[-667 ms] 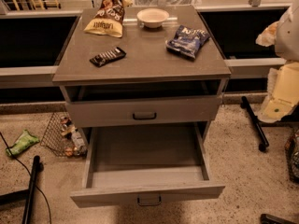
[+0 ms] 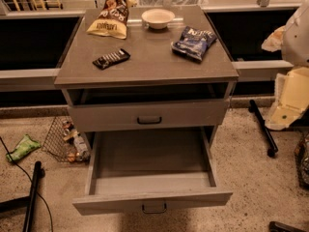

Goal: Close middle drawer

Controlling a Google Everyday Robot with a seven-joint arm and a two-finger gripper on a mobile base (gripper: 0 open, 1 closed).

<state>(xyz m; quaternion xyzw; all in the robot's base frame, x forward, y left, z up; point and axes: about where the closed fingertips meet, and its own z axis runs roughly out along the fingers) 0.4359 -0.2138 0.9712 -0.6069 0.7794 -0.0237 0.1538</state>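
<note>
Gaping open at 6 o'clock, the middle drawer (image 2: 152,198) juts out beneath the counter (image 2: 154,59). The pincer (image 2: 286,112) sits at 3 o'clock, well apart from it; whether it is apart or together, I cannot tell.

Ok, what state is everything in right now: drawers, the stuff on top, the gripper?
middle drawer: pulled far out, nothing inside
upper drawer: pushed in
bowl: upright on the cabinet top
tan chip bag: standing up, not visibly opened
blue chip bag: lying flat
snack bar: lying flat, wrapped
gripper: can't tell whether open or closed
</note>
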